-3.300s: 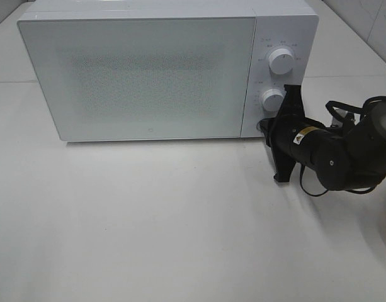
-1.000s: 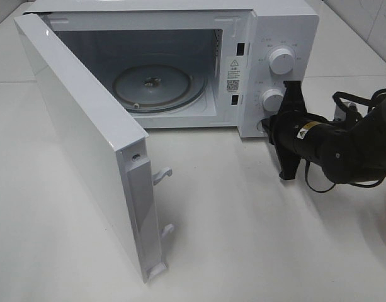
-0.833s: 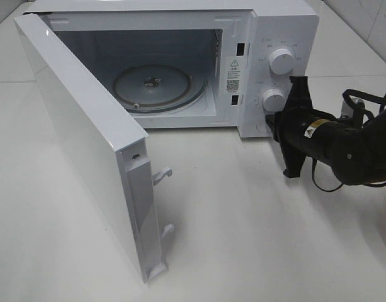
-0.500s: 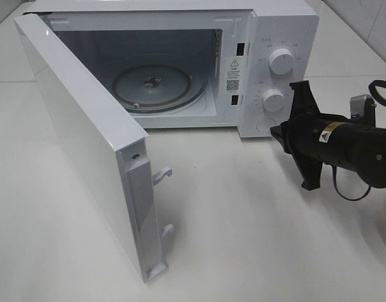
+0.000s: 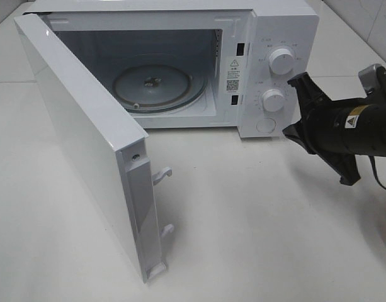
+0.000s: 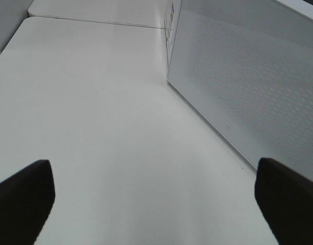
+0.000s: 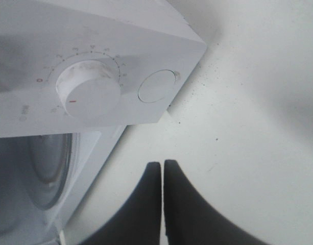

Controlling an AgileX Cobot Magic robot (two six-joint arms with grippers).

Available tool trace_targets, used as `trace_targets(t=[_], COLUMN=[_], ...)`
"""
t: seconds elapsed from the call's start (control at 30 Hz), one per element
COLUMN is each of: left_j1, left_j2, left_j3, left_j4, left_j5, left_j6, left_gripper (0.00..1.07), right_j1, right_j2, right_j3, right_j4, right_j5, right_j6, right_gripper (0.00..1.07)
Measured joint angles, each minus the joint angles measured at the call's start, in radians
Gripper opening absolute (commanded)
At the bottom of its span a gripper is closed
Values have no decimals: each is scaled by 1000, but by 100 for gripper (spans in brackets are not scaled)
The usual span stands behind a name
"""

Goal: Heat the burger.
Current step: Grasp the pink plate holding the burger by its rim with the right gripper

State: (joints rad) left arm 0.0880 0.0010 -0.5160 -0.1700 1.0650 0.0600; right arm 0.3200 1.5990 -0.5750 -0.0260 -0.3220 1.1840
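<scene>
With the microwave (image 5: 287,25) door (image 5: 79,145) wide and the turntable (image 5: 152,85) bare, the step is likely fetching the burger. The right gripper (image 5: 287,133), shut on nothing near the table's right edge beside the button (image 5: 266,126), should part its jaws before reaching. The left gripper (image 6: 156,189) is spread, empty. The burger shows in no view, so its place relative to either cannot be told.
</scene>
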Motion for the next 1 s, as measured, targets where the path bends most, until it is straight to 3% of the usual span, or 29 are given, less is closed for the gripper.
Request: trace_targets(t=[0.57, 1.0], left_j1=[0, 0], left_j2=[0, 0], left_j3=[0, 0], left_j4=[0, 0], left_j5=[0, 0], left_j6=[0, 0], left_gripper=[100, 100], right_j1=[0, 0], right_j2=[-151, -263], right_j3=[1, -7], right_j4=[0, 0], right_j5=[385, 631], right_j6=[-512, -778], right_gripper=[6, 10])
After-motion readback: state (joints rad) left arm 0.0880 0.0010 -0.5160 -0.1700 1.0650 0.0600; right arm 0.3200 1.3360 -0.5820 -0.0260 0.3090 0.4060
